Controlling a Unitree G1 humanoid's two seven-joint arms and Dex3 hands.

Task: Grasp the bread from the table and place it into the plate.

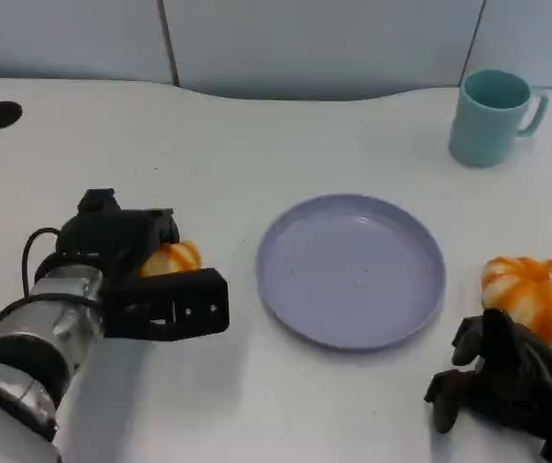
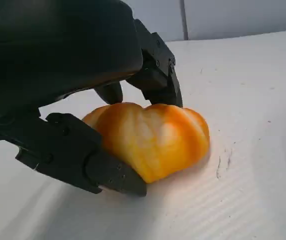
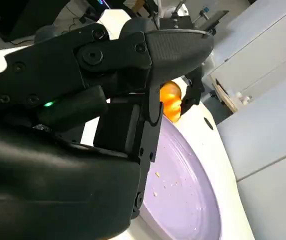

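Reaching with your left hand (image 1: 151, 280), you have fingers (image 2: 78, 160) flanking the bread (image 2: 153, 137), seemingly touching, not yet lifted; plate (image 1: 353, 328) lies beyond.

two breads (image 1: 172, 258) (image 1: 537, 294), one plate (image 1: 351, 270), one mug (image 1: 489, 118)

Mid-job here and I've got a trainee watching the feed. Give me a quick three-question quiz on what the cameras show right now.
1. True or false: a bread already lies in the plate.
2. Which hand is around a bread: A) left hand B) right hand?
3. Fill in: the mug at the table's far right is ____ in colour.

Key: 1. False: the plate holds only crumbs, and both breads, including the second bread, sit on the table. 2. A. 3. Teal.
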